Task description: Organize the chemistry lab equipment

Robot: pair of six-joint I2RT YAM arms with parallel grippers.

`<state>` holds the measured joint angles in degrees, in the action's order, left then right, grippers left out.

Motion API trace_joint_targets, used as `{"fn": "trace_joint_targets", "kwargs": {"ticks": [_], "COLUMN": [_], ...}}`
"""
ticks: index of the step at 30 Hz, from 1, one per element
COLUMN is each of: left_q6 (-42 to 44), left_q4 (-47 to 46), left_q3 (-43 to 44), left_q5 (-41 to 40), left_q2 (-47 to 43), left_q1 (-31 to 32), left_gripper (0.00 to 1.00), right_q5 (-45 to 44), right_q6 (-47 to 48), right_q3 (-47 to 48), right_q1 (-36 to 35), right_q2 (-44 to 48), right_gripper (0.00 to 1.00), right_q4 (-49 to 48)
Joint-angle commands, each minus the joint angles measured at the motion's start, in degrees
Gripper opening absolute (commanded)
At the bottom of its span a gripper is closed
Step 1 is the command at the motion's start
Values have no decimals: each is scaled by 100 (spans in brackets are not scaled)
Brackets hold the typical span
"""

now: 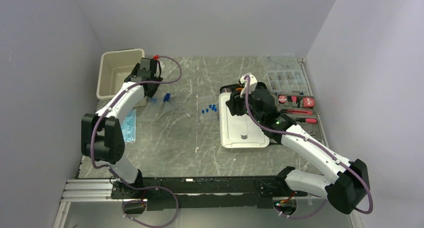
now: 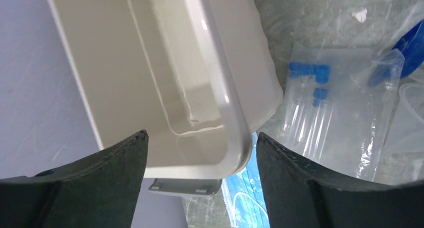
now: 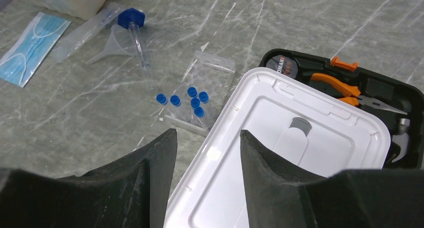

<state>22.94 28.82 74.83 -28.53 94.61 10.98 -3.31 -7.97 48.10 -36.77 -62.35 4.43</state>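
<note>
Several tiny blue caps [image 3: 185, 100] [image 1: 210, 108] sit in the middle of a flat clear perforated rack [image 3: 207, 80]. A clear tube with a blue cap [image 3: 135, 33] and a clear funnel [image 3: 112, 45] lie further left. A clear bag of blue-capped tubes [image 2: 325, 118] rests beside the white bin [image 2: 235, 118] [image 1: 122, 73]. My left gripper [image 2: 201, 143] [image 1: 146, 90] hangs open over the bin's near corner, holding nothing. My right gripper [image 3: 207, 138] [image 1: 232, 107] is open, hovering above a white lid [image 3: 300, 153] without gripping it.
A black case of orange-handled tools [image 3: 345, 83] [image 1: 295, 108] lies partly under the white lid [image 1: 242, 128]. A clear compartmented parts box [image 1: 285, 78] sits at the back right. A blue face mask [image 1: 129, 125] [image 3: 32, 45] lies near the left wall.
</note>
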Motion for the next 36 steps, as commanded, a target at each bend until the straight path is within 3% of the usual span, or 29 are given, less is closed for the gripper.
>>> {"fn": "trace_joint_targets", "kwargs": {"ticks": [1, 7, 11, 17, 23, 27, 36], "left_q6": [-318, -860, -1034, -1543, -1636, -1634, -1601], "left_q4": [-472, -634, -367, 184, 484, 469, 539], "left_q3": [129, -491, -1173, -1589, -1272, -1274, -1158], "left_q5": [-503, -88, 385, 1044, 583, -31, -433], "left_q2": [-693, -1536, -1715, -1278, -336, -106, 448], "left_q1": [180, 719, 1164, 1246, 1248, 1251, 1240], "left_gripper": [85, 90, 84, 70, 62, 55, 46], "right_q5": [24, -45, -73, -187, -471, -543, -539], "right_q6": [-49, -58, -78, -134, -152, -157, -165], "right_q3": [-15, -34, -50, -143, -351, -426, -492], "right_q1": [18, 21, 20, 19, 28, 54, 94], "right_q2": [201, 270, 323, 465, 777, 937, 1056], "right_gripper": [52, 53, 54, 54, 56, 57, 57], "right_q4": [-234, -234, -254, -338, -416, -416, -416]}}
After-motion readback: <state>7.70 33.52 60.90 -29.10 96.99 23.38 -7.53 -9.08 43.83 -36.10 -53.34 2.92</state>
